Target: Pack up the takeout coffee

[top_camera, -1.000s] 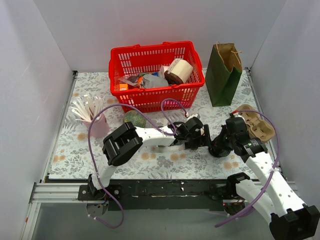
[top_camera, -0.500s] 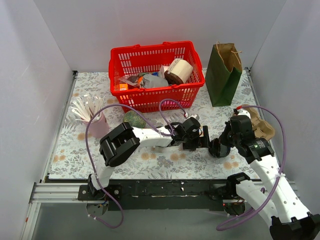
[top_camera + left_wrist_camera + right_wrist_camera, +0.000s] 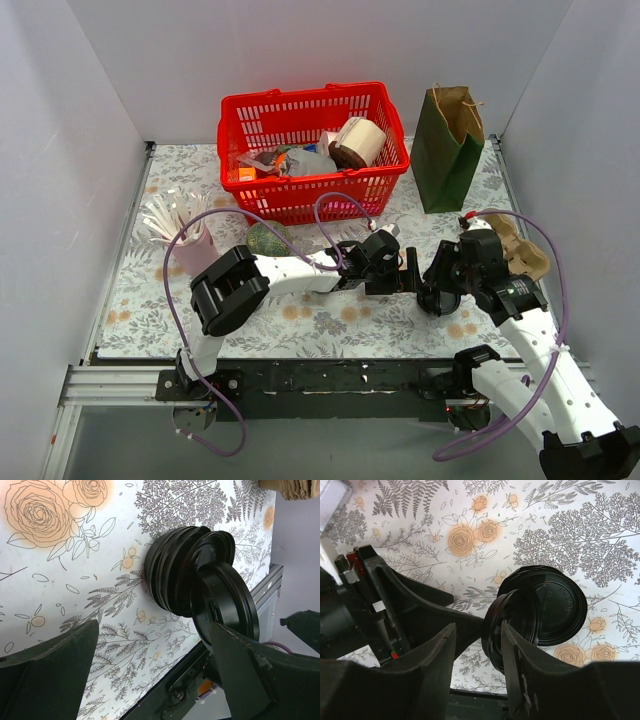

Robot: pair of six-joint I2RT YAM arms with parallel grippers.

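1. A stack of black plastic lids is on the flowered table (image 3: 330,320), well in front of the green paper bag (image 3: 447,150), on the side towards the arm bases. It is tipped over rather than upright. In the left wrist view the loose lids lean on each other, with no cup under them.

2. The right gripper (image 3: 442,283) is at the lids on the side under the bag. Its fingers (image 3: 520,680) are partly open with a lid's rim between them, so it is not clamped on the lid.

3. The left gripper (image 3: 408,272) faces the lids from the side away from the bag. Its fingers (image 3: 55,675) are spread wide apart and grip nothing.

4. Over the last second little has changed. The left arm's elbow has drawn a little further from the bag, and the right wrist has shifted slightly. The stack has stayed in about the same spot, no nearer the bag.

5. As a judgement, the right arm is still separating the lids, not carrying them. Packing has not begun and most of the task remains.

6. The next move probably calls for righting the cup and confirming the lid, since a tilted cup held by its rim could slip or shed the lid on the lift towards the bag.
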